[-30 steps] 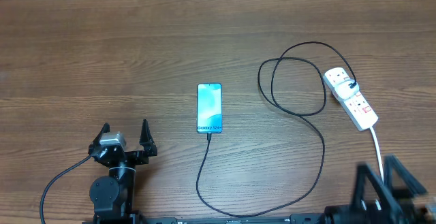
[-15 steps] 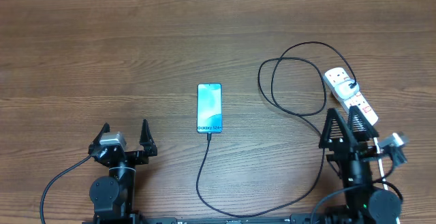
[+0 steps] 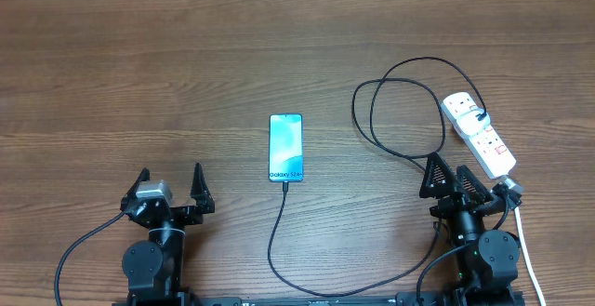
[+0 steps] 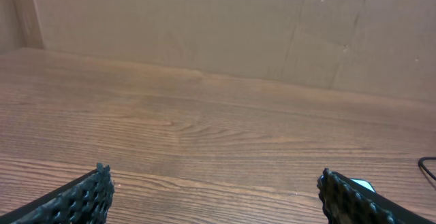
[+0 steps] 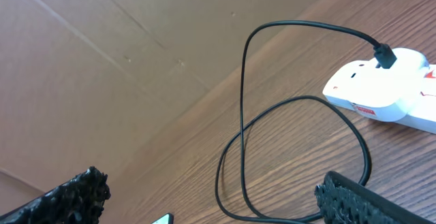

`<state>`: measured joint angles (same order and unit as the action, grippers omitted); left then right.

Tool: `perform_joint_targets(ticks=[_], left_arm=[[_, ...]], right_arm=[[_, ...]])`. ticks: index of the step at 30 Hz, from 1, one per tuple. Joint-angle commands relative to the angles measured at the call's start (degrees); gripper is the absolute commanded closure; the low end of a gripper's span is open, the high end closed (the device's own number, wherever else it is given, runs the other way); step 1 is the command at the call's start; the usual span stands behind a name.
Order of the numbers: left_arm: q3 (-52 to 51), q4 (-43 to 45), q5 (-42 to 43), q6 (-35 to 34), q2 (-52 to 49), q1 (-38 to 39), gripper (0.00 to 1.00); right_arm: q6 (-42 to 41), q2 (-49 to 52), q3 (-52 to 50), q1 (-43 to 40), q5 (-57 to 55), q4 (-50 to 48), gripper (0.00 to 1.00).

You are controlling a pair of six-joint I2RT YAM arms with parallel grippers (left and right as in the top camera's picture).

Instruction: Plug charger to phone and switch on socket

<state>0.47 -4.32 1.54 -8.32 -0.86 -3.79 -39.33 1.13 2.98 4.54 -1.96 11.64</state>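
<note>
The charger (image 5: 243,88) runs in loose loops from the phone (image 3: 285,147) to the power strip (image 3: 480,135). Its tip (image 3: 285,184) meets the phone's lower edge, though I cannot tell how fully it is seated. Its plug (image 5: 381,55) stands in the strip's far end. Only the switch seems left to do.

The right jaws hover wide open and empty just beside the strip's near end. The left jaws, also wide and empty, sit well apart from the phone, raised over the counter (image 3: 139,64).

To press well, close the right jaws into one blunt tip, then come straight down on the red switch (image 3: 499,148) that serves the plug. Push gently, since the light strip could slide and drag the loops.
</note>
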Motion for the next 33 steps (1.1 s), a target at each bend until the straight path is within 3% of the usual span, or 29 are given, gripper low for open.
perform_joint_targets(ticks=[1, 7, 12, 18, 33], left_arm=[[-0.2, 0.0, 0.9, 1.5, 0.6, -0.3, 0.00], [-0.2, 0.0, 0.9, 1.5, 0.6, -0.3, 0.00], [-0.2, 0.0, 0.9, 1.5, 0.6, -0.3, 0.00], [-0.2, 0.0, 0.9, 1.5, 0.6, -0.3, 0.01], [-0.2, 0.0, 0.9, 1.5, 0.6, -0.3, 0.00]], right_arm=[[0.3, -0.2, 0.4, 0.3, -0.8, -0.2, 0.00], [0.8, -0.5, 0.4, 0.3, -4.3, -1.0, 0.00], [14.3, -0.5, 0.1, 0.2, -2.0, -1.1, 0.00], [23.4, -0.9, -1.6, 0.1, 1.6, -5.2, 0.00], [22.9, -1.0, -2.6, -8.5, 3.6, -7.1, 0.00]])
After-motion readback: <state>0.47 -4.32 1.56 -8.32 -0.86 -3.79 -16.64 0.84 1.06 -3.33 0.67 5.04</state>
